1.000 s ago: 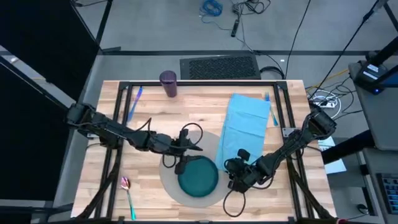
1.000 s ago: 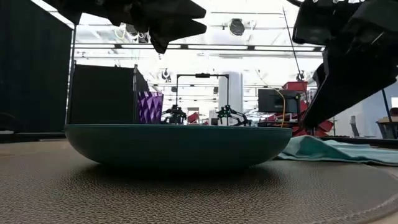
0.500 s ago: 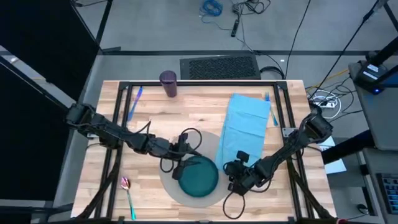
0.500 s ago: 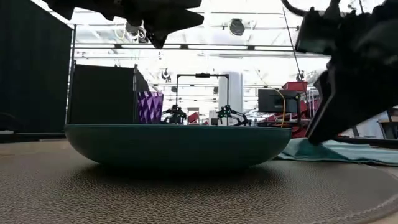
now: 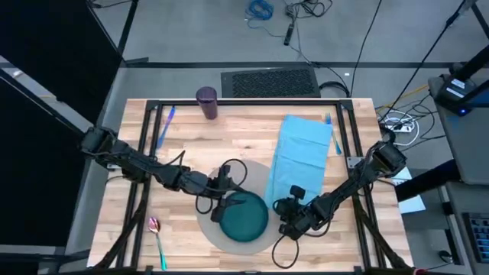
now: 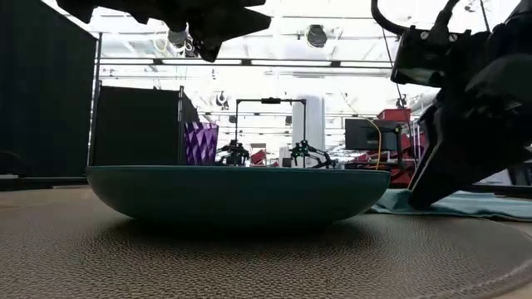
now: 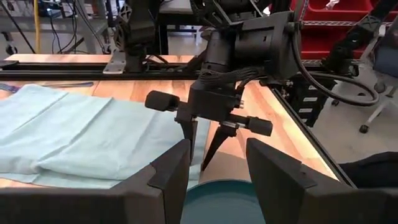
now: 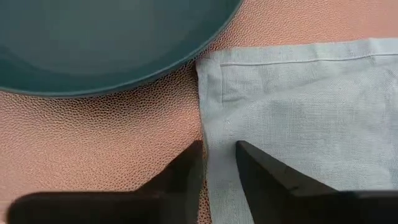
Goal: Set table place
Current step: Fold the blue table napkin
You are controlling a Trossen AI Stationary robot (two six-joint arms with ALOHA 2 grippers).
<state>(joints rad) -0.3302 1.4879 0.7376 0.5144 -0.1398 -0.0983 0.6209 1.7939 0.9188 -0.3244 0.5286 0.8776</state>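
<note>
We saw the right tool (image 8: pixel 214 177) lowered at the near corner of the light blue napkin (image 5: pixel 302 156), its fingers slightly spread and straddling the hem, just beside the teal plate (image 5: pixel 244 216) at the plate's 3 o'clock. To do this well, we judged it should pinch only the napkin's edge, clear of the plate rim, before dragging. The left tool (image 7: pixel 214 171), spread and empty, hovered over the plate's 9 o'clock side. The plate sat on the round grey mat (image 5: pixel 208 229) at the tabletop's (image 5: pixel 229 137) 6 o'clock; a purple cup (image 5: pixel 206 101) stood at 11 o'clock. Beyond lay a bright workshop with racks.
</note>
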